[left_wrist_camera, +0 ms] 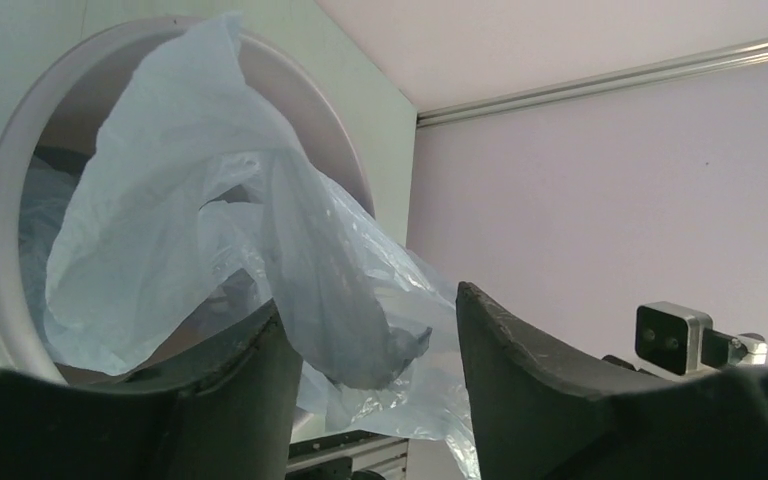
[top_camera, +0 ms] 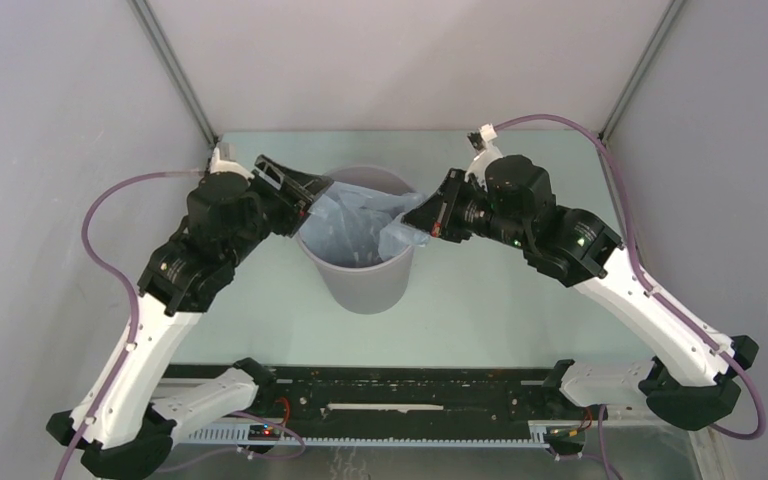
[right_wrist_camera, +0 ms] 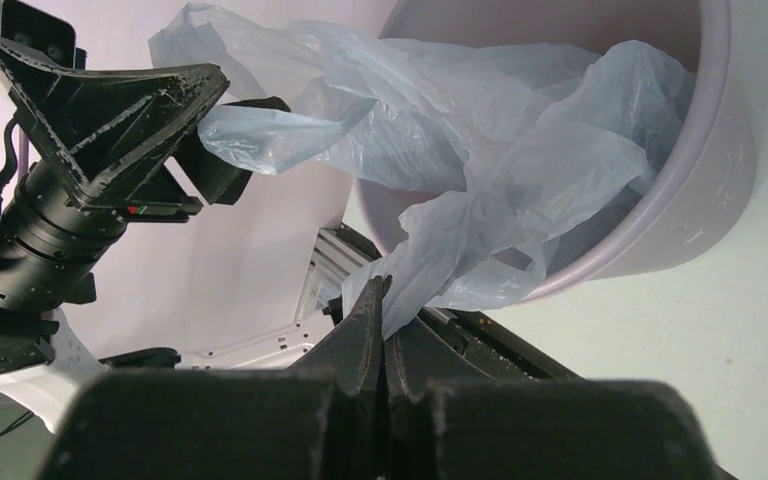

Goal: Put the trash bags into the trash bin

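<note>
At the near edge of the bench [top_camera: 260,300], the two arms rose from their bases and leaned inward toward the middle. Beyond them stood the trash bin [top_camera: 365,285], upright on the bench, grey and round, between the two wrists.

The right end effector [top_camera: 422,218] sat just beside the bin's right rim. Its wrist view showed the fingers closed tight together [right_wrist_camera: 385,300], with a fold of the trash bag [right_wrist_camera: 480,150] pinched at their tips. From that pinch the pale-blue film ran up and over the rim of the bin [right_wrist_camera: 700,200] and into it.

The left end effector [top_camera: 310,190] was at the bin's left rim, its jaws apart [left_wrist_camera: 365,305]. A loose flap of the bag [left_wrist_camera: 180,200] hung down in the gap between the fingers, lying against the inner one, with nothing clamping it. Whether it rested on that finger or only brushed it could not be told.

Most of the bag [top_camera: 360,225] lay crumpled inside the mouth of the bin [left_wrist_camera: 0,200], with its edges spilling over the rim on both sides. Plain grey walls [top_camera: 400,60] closed in the far side.
</note>
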Tool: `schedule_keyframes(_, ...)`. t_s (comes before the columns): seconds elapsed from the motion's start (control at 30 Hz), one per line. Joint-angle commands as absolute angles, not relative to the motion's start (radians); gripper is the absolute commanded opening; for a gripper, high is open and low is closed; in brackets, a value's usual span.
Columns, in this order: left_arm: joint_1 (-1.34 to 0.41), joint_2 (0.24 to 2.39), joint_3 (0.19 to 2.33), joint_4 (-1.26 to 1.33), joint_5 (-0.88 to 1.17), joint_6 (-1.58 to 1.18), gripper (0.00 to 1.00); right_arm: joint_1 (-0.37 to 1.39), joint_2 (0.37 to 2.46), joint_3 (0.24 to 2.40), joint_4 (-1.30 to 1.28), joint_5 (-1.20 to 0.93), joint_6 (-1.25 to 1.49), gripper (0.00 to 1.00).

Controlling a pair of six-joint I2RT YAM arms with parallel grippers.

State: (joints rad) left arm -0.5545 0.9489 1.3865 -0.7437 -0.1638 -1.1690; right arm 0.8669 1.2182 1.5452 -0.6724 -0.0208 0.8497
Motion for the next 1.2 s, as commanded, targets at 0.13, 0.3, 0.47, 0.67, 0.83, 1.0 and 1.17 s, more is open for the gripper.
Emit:
schedule_keyframes(0.13,-0.535,0.947,1.399,-0.750,-0.190,-1.051,0.17,0.814,1.202,1.559,-0.685,-0.109,0.808,0.03)
schedule_keyframes(0.3,-0.381,0.958,1.424,-0.835,0.080,-0.958,0.00,0.693,1.209,1.597,-0.705,-0.344,0.671,0.00)
schedule_keyframes(0.47,-0.249,0.915,1.462,-0.968,0.215,-0.782,0.00,0.509,1.241,1.551,-0.802,-0.627,0.585,0.00)
schedule_keyframes(0.67,-0.226,0.893,1.310,-0.945,0.337,-0.739,0.00,0.478,1.298,1.549,-0.806,-0.722,0.579,0.00)
schedule_keyframes(0.83,-0.226,0.896,1.290,-0.778,0.359,-0.841,0.00,0.481,1.345,1.569,-0.772,-0.735,0.611,0.00)
schedule_keyframes(1.0,-0.226,0.868,1.280,-0.727,0.408,-0.900,0.00,0.448,1.379,1.644,-0.906,-0.743,0.565,0.00)
schedule_keyframes(1.17,-0.222,0.839,1.373,-0.995,0.344,-0.723,0.00,0.399,1.414,1.724,-1.063,-0.699,0.448,0.03)
